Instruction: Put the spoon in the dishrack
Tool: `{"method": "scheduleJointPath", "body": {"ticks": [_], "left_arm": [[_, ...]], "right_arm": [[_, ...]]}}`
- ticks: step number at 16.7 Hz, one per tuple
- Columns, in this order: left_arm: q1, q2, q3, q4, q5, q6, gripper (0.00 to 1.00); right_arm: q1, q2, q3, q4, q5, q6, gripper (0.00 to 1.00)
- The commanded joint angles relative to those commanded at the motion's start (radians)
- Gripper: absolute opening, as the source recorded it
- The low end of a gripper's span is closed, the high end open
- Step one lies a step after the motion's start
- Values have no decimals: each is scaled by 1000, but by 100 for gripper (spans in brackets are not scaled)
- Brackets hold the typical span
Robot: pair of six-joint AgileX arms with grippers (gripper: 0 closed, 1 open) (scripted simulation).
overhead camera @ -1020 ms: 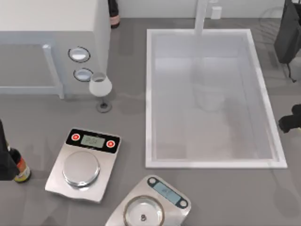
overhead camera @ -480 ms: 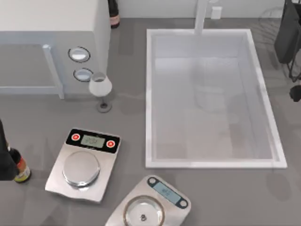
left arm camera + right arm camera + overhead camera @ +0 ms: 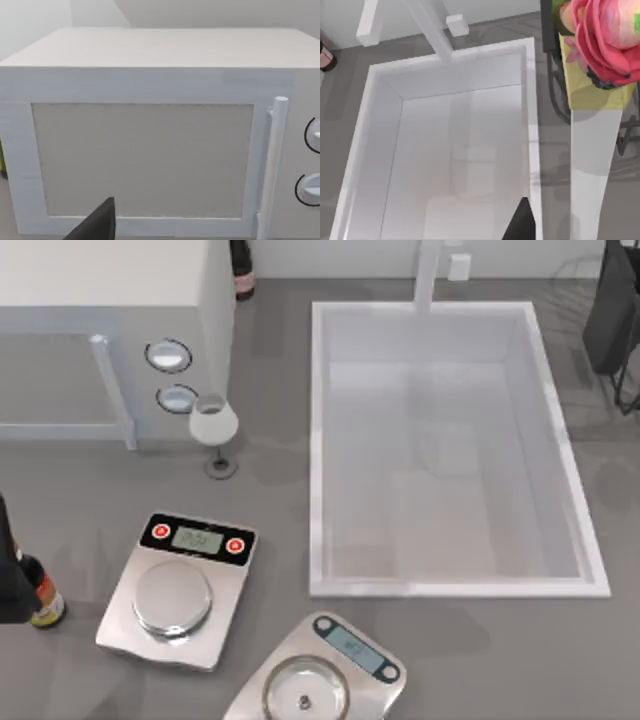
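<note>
The spoon fills the near part of the right wrist view, with its cream-white handle (image 3: 590, 165) leading to a red-pink end (image 3: 600, 40) with yellow on it. My right gripper (image 3: 554, 227) is shut on the spoon; one dark finger (image 3: 522, 224) shows beside the handle. The spoon hangs over the dark curved wires of the dishrack (image 3: 554, 95), just past the sink's rim. In the top view the dishrack (image 3: 628, 392) sits at the far right corner. My left arm (image 3: 10, 575) stays parked at the left edge.
A large white sink basin (image 3: 318, 440) with a tap (image 3: 428, 275) takes up the middle right. A white microwave (image 3: 110, 300), a wine glass (image 3: 213, 425), two scales (image 3: 180, 585) (image 3: 320, 680) and a bottle (image 3: 45, 605) stand to the left.
My right gripper moved from beside the sink's right rim toward the back right, leaving the top view's right edge. The left arm has not moved.
</note>
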Motion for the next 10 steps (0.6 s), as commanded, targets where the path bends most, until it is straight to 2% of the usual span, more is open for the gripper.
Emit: {"method": "scheduleJointPath", "body": {"ticks": [5, 10], "left_arm": [[0, 0, 0, 0, 0, 0, 100], [0, 0, 0, 0, 0, 0, 100]], "right_arm": [[-296, -123, -73, 399, -176, -67, 0], [-455, -198, -110, 580, -271, -101, 0]]}}
